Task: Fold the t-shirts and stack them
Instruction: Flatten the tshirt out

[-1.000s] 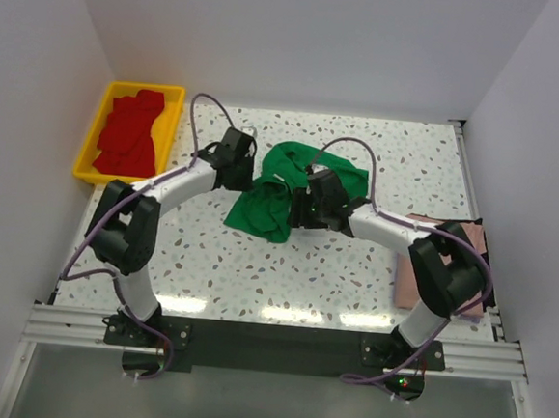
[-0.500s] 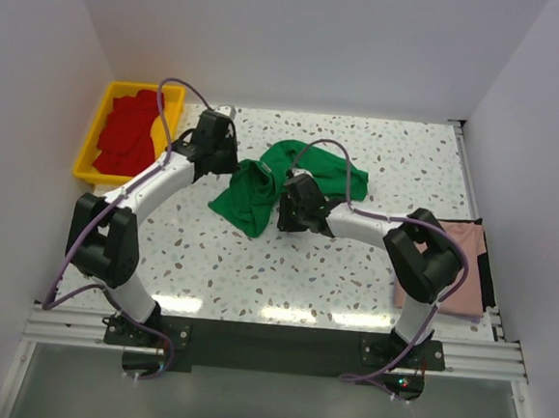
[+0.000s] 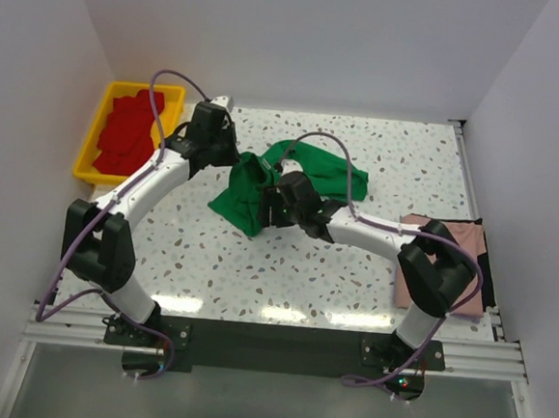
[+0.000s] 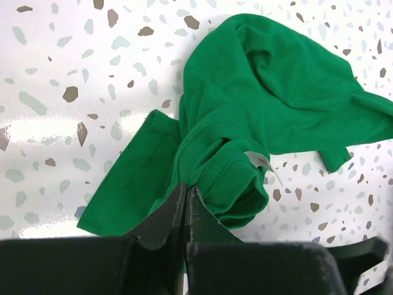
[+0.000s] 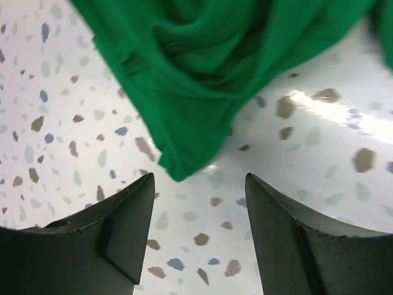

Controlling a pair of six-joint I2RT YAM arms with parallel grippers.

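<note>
**Fig. Spreading the green t-shirt before the first fold.** Nearest my arm bases, at the right edge of the surface (image 3: 284, 277), the pink t-shirt (image 3: 457, 228) lies flat, partly hidden behind the right arm's elbow; I judge it to be the start of the stack.

Toward the middle, the right end effector (image 5: 199, 215) hovers just above the surface with its jaws wide apart and nothing between them. A loose corner of the green t-shirt (image 4: 276, 92) hangs just ahead of its fingertips (image 5: 132, 227).

The green t-shirt itself sits bunched at mid-surface, with one end trailing flat to the right. Just beyond the bunch, the left end effector (image 4: 185, 196) is closed tight on a pinch of the gathered cloth, beside the small white label.

At the far left, several red t-shirts (image 3: 130, 134) wait in the yellow tray (image 3: 87, 155).

In my judgement the garment is not yet laid out, so no fold should begin. To do this step well, I would:
- bring the open jaws onto the hanging corner and take a single layer only;
- draw the two grips apart until the cloth goes taut;
- lower it flat.

Grabbing doubled cloth would lock in the twist.
</note>
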